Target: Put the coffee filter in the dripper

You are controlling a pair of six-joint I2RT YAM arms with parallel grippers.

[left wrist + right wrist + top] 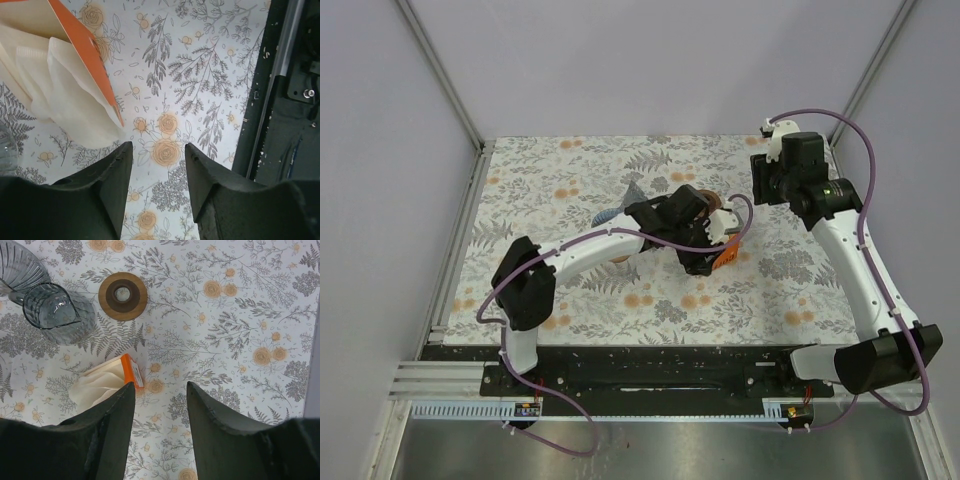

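Dark fingers of my left hand (157, 150) sit closest to the lens, about half open, with nothing between them. My right hand (160, 387) hangs higher up, also half open and holding nothing.

Under both lies the flowery surface (240, 315). The biggest thing on it is the glass jug (55, 310), and it looks empty. Next to the jug, at the edge of the right wrist view, is a ribbed glass cone (15, 265). I think that is the dripper. The part I can see has no paper in it.

Then comes the orange pack (90, 65), lying on its side just ahead of my left hand. The white paper filters (70, 105) poke out of its open end in a loose stack. Smallest is the wooden ring (122, 296), lying flat near the jug with a hole in its middle.

I think I am at the first step, reaching for a filter. Next, my left hand should slide over to the paper edges and pinch one thin sheet only, not the whole stack.
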